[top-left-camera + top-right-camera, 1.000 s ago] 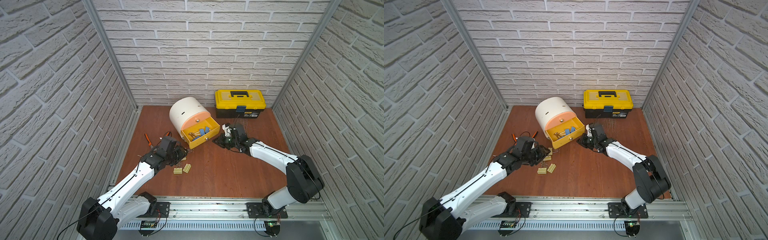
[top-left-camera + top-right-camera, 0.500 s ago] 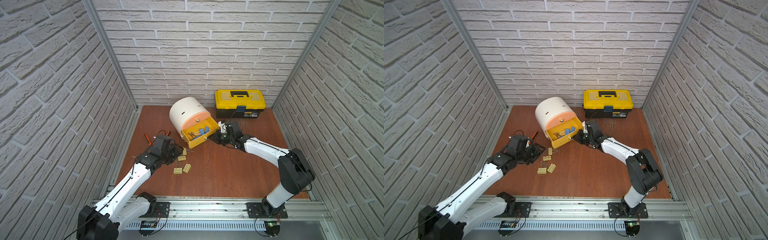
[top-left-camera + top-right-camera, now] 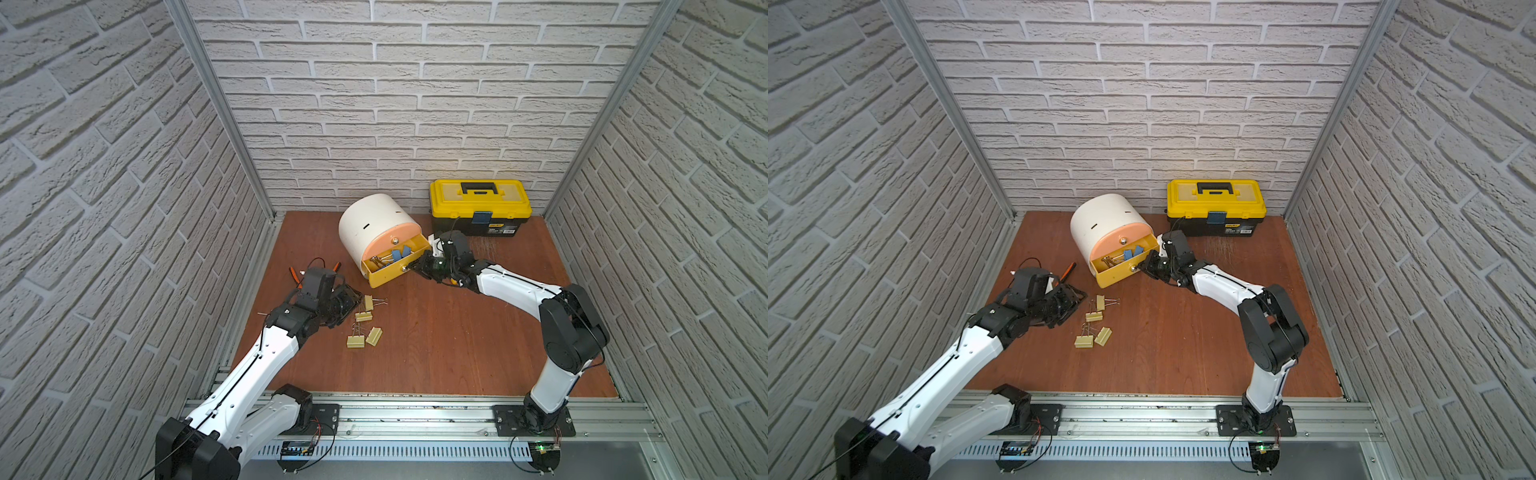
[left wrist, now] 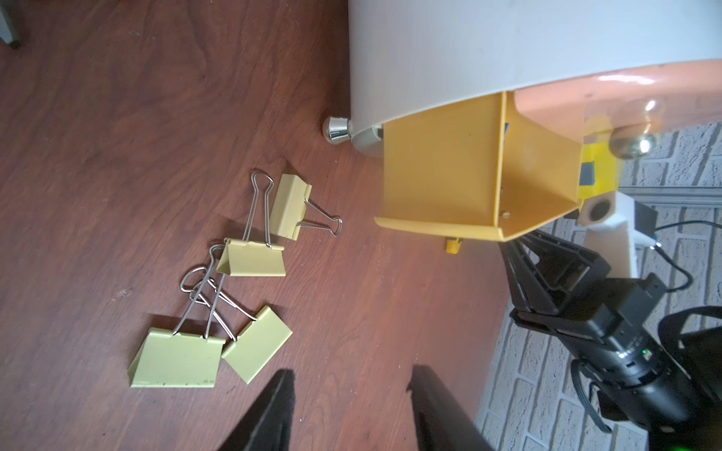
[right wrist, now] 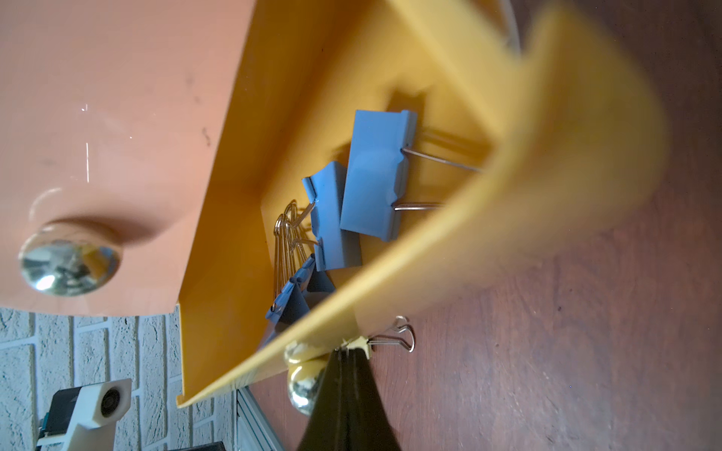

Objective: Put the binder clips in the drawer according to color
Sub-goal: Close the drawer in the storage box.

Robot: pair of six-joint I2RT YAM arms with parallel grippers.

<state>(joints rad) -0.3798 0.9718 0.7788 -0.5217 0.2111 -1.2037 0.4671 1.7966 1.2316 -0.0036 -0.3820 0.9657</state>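
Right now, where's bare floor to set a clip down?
Free: the wide wood stretch between the yellow clips and the right arm, down to the front rail; also the strip beside the toolbox. Crowded: around the open yellow drawer, where the shut right gripper sits.

4 yellow clips (image 4: 256,262) on floor, 3+ blue clips (image 5: 375,175) in drawer (image 3: 395,272)
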